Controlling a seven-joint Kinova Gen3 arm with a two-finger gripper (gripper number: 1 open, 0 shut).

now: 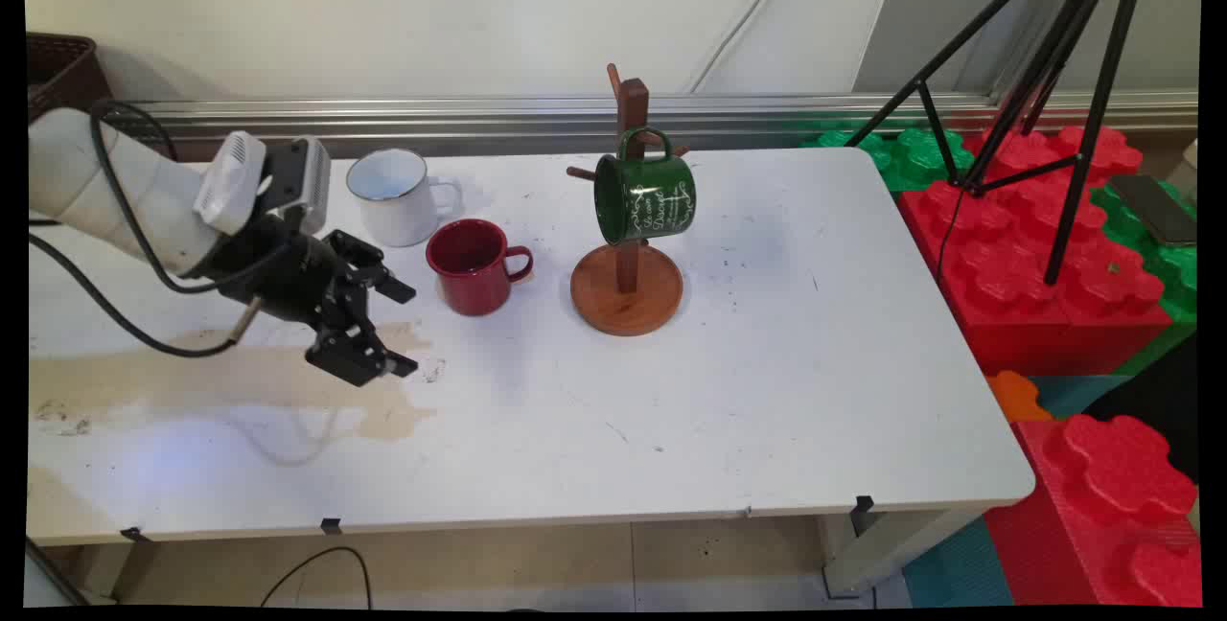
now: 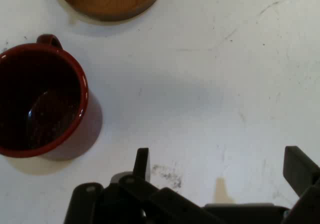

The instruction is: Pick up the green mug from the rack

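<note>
My pincer [image 1: 407,329] hangs spread wide & empty over the table [image 1: 767,391], just left of the red mug [image 1: 472,266]. White mug [image 1: 391,195] sits behind-left of the red mug; wooden rack [image 1: 627,287] w/ green mug [image 1: 644,195] hung on it, to its right.

Here's the arm [image 1: 105,190]: smooth, rounded white shell, then a grey ribbed block beside a white vented cap at the wrist. Black cables [image 1: 115,218] loop around it. The black two-finger gripper [image 1: 403,329] is angular, all exposed linkage and blunt rectangular fingertips [image 2: 142,161].
</note>
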